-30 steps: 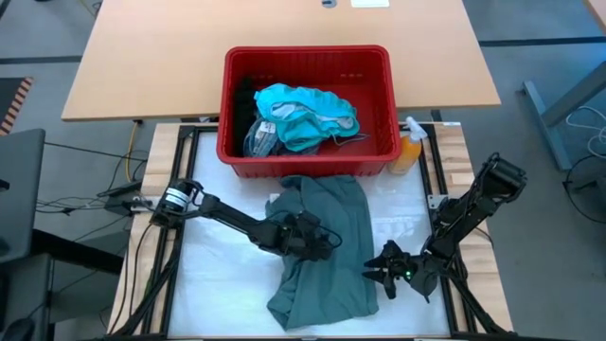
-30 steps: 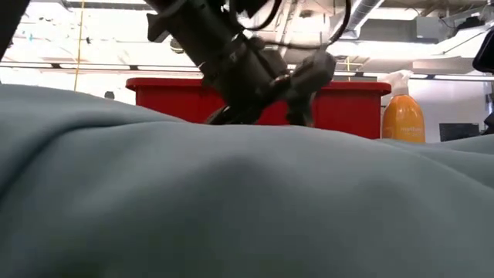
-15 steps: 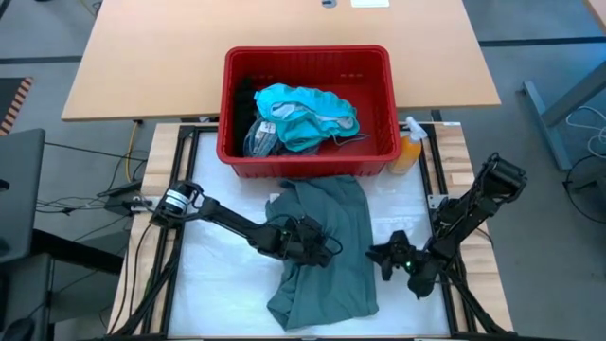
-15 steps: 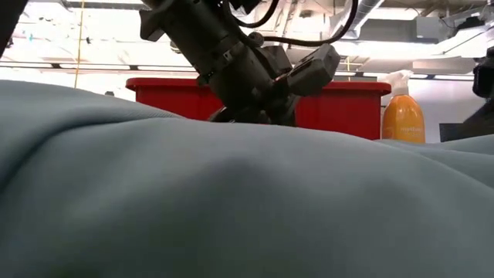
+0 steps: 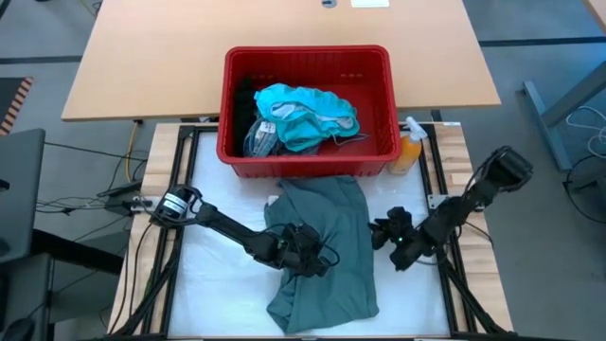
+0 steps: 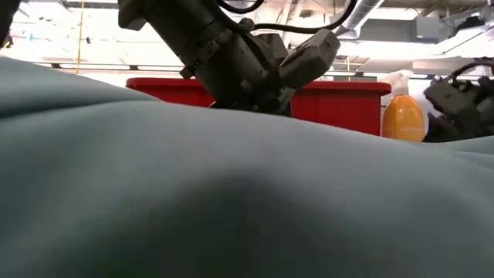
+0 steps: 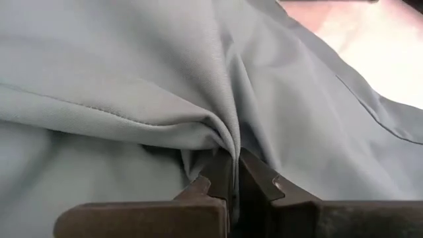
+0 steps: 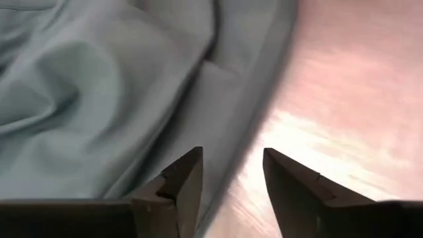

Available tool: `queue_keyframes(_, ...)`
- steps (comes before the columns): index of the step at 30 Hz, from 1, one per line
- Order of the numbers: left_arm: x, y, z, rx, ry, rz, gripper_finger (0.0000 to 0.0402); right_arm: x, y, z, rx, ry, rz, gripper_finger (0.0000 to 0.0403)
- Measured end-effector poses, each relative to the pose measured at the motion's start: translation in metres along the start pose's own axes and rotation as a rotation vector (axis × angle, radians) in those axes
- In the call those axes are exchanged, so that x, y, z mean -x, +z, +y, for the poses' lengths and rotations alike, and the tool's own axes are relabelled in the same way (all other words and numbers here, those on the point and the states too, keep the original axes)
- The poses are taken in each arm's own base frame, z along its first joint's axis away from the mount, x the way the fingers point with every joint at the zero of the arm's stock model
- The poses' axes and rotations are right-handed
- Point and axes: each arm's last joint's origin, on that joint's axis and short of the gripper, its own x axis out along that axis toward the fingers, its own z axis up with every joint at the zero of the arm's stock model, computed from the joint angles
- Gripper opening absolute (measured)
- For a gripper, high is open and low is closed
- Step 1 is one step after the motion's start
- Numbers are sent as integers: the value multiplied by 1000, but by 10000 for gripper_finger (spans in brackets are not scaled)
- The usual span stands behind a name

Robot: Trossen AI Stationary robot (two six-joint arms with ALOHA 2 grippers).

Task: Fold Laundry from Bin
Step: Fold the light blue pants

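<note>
The laundry's grey-green garment (image 5: 327, 242) lies spread on the white table top, its far end against the bin. My left gripper (image 5: 311, 260) sits on the garment's middle and is shut on a fold of it (image 7: 232, 173). My right gripper (image 5: 381, 234) stands open at the garment's right edge, which lies under one of its fingers (image 8: 185, 182) in the right wrist view; whether that finger touches it I cannot tell. The red bin (image 5: 308, 156) stands at the far side and holds teal garments (image 5: 308, 114) and a black one (image 5: 244, 99). My left gripper pinches a raised fold of the grey-green garment (image 7: 223, 144) between its two fingers, near the garment's middle. The fingers come slanting down from the table's left. Creases run into the fingers, and the rest of the garment lies on the table.
An orange spray bottle (image 5: 409, 152) stands beside the bin's right near corner. Bare white table top (image 5: 222, 284) lies left of the garment, and a narrower strip lies to its right. A wooden table (image 5: 151, 57) stands beyond the bin.
My left gripper has shut on a fold of the grey-green garment and has gone a little toward the table's near edge, bunching the cloth. My right gripper has gone toward the far edge along the garment's right edge.
</note>
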Motion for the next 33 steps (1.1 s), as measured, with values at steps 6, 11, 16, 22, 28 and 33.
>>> queue_keyframes(6,4,-2,-3,-4,18,-50,0,2,31,-19,-32,41,-31,228)
queue_keyframes(11,10,-6,-10,-17,4,-104,0,-14,47,-30,-104,178,-40,239)
queue_keyframes(16,14,-11,-14,-34,-9,-117,0,-27,52,-40,-120,211,21,240)
queue_keyframes(22,17,-15,-16,-45,-8,-109,0,-33,44,-43,-96,171,84,240)
queue_keyframes(28,17,-15,-16,-44,-8,-109,0,-38,35,-36,-82,200,100,222)
queue_keyframes(33,17,-16,-16,-39,-9,-107,0,-36,32,-24,-69,332,88,101)
